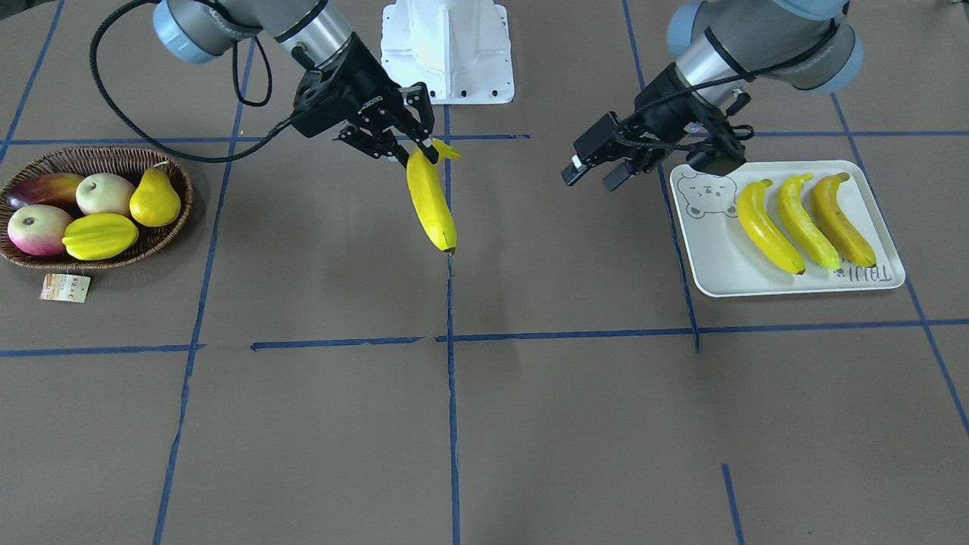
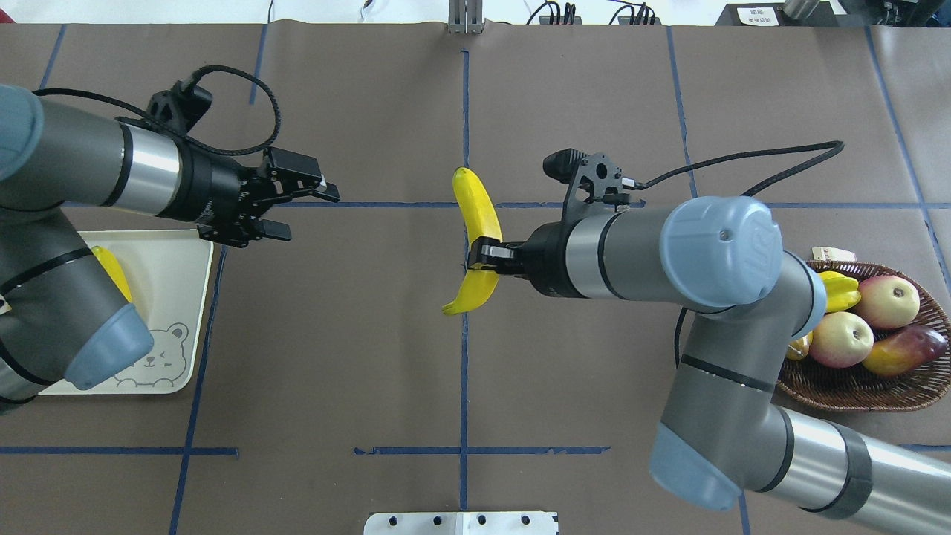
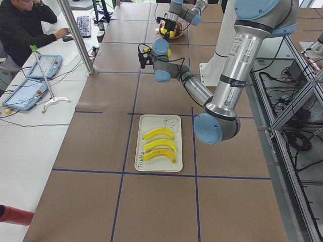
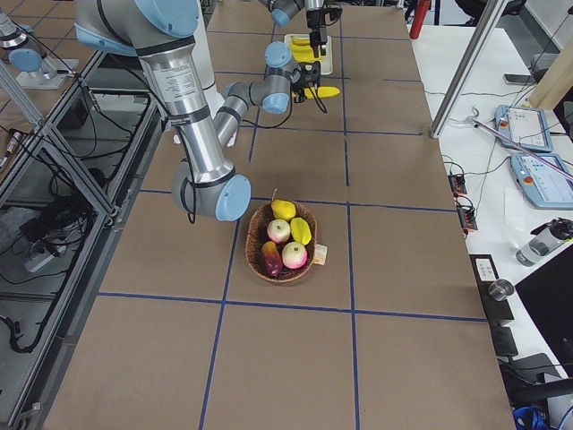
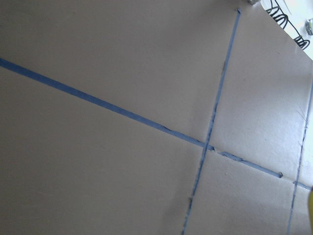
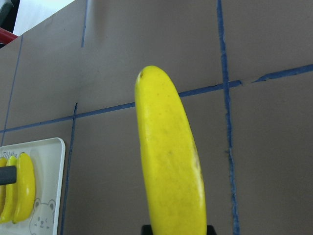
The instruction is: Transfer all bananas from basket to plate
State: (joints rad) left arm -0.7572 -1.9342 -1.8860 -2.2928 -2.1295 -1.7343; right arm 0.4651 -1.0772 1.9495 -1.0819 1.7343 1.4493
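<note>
Shows smooth, faintly glossy, plastic-looking skin on banana [image 1: 431, 204]. Shows rough woven wicker on basket [image 1: 106, 155], with paper tag [image 1: 65, 288]. Shows smooth matt finish on plate [image 1: 727, 265], matt brown paper over table [image 1: 568, 424], and blue tape [image 1: 341, 344].

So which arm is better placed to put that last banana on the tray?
Probably the left. The left gripper hangs open right beside the plate, facing the banana, which the right gripper holds well short of it. The right arm would have to reach far across, so a hand-over looks easier.
</note>
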